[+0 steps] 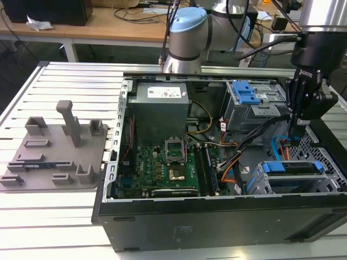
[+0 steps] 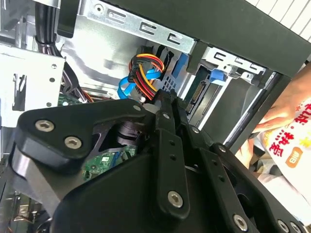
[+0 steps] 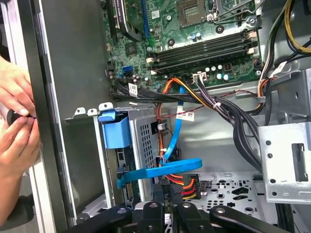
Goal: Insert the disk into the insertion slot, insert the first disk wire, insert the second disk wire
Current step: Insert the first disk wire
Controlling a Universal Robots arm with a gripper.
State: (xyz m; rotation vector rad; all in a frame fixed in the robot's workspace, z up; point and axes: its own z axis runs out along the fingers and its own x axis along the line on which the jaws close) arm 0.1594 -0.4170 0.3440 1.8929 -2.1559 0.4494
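Note:
The disk sits inside the insertion slot (image 1: 295, 184), the low grey cage at the case's front on the exterior view's right; its blue caddy (image 1: 287, 167) (image 3: 115, 131) shows at the cage's top. A flat blue disk wire (image 3: 163, 171) runs to the disk's rear edge. My gripper (image 1: 299, 130) (image 3: 166, 195) (image 2: 169, 101) hangs down into the case just behind that cage. Its fingers stand part open at the black plug of a red, orange and yellow disk wire (image 3: 187, 187) (image 2: 145, 73), close to the disk's rear.
A larger grey cage with a blue latch (image 1: 246, 96) stands behind the gripper. The motherboard (image 1: 168, 168) and black cable bundles (image 3: 228, 109) fill the case's middle. A person's hands (image 3: 14, 121) (image 2: 284, 114) rest at the case wall. A grey fixture plate (image 1: 54, 151) lies outside the case.

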